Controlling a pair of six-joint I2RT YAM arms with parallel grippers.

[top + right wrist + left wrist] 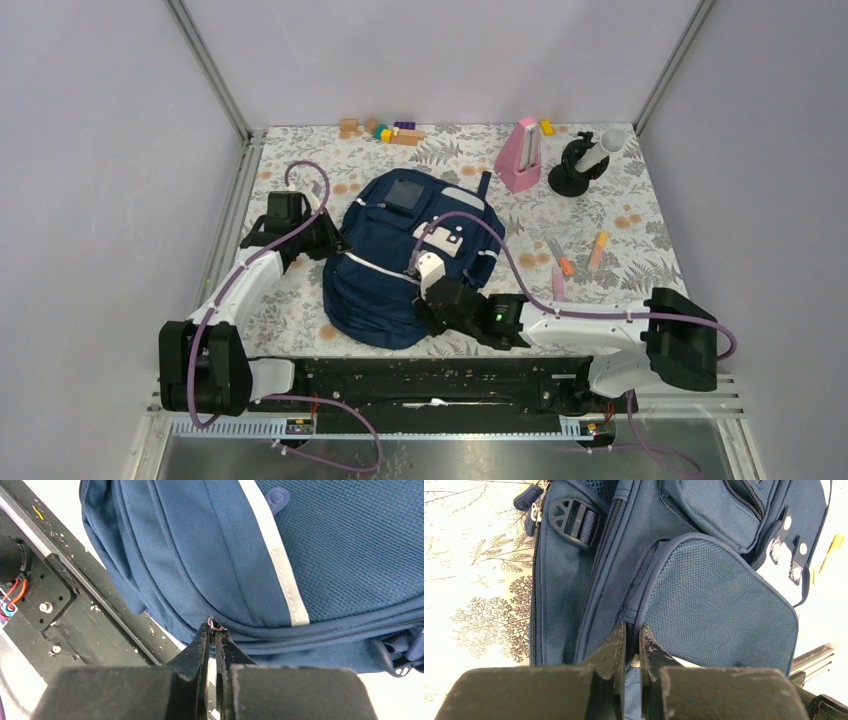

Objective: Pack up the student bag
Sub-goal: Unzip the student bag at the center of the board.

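The student bag (400, 262), navy blue with thin white stripes and a white patch, lies flat in the middle of the table. My left gripper (328, 238) is at the bag's left side, shut on a fold of its fabric (633, 630) beside the mesh side pocket (719, 605). My right gripper (432, 310) is at the bag's near edge, shut on a small metal zipper pull (215, 625) on the zip line (325, 632). One of the bag's zips looks partly open in the left wrist view.
Coloured blocks (385, 130) lie at the back edge. A pink metronome-like box (520, 155) and a black stand with a white piece (582, 162) stand back right. Markers and pens (575, 255) lie right of the bag. The black base rail (75, 605) runs close under the bag's near edge.
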